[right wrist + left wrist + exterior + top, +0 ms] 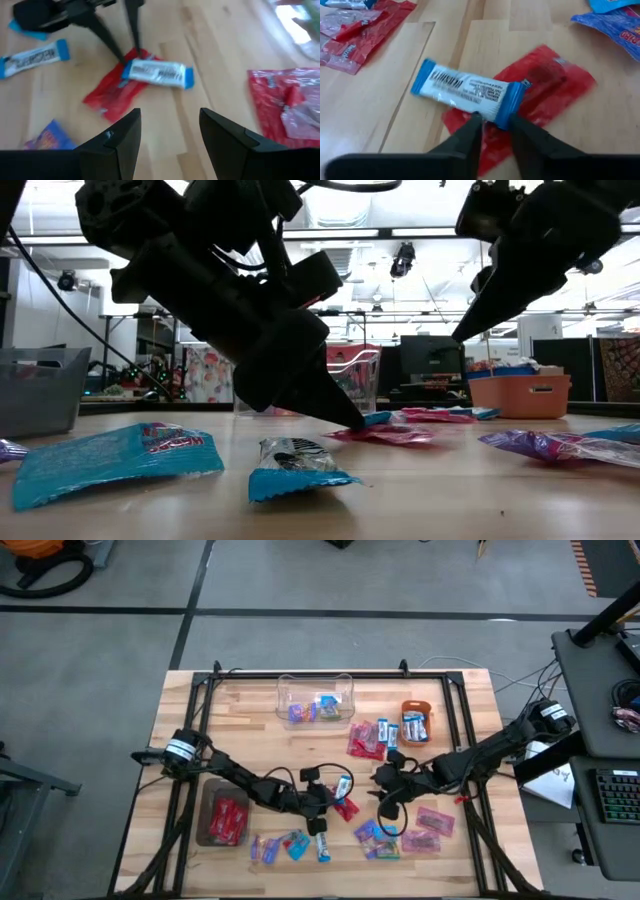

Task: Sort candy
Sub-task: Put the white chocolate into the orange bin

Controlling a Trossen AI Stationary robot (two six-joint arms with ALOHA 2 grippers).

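Item in hand: blue-and-white sweet (467, 93), a flat shiny packet lying across a red sweet (540, 90) near the middle of the worktop (190, 740).
Handling, judged: very light, thin, crinkly and slippery; the wrapper will flex and may slide off the red one beneath, or drag it along.
Where to hold, judged: across the narrow width at one crimped end, pinching only the top packet.
Left gripper (494, 121): jaws a little apart, tips straddling the blue end of that sweet; whether they have clamped it I cannot tell.
Right gripper (170, 125): just right of the pair, raised above the worktop, jaws about half open, holding nothing.
Other candy (395, 835): scattered along the near edge and to the right.
Containers: clear box (315, 698) and orange bowl (415, 720) on the far side; grey bin (222, 815) near left, red packets inside.
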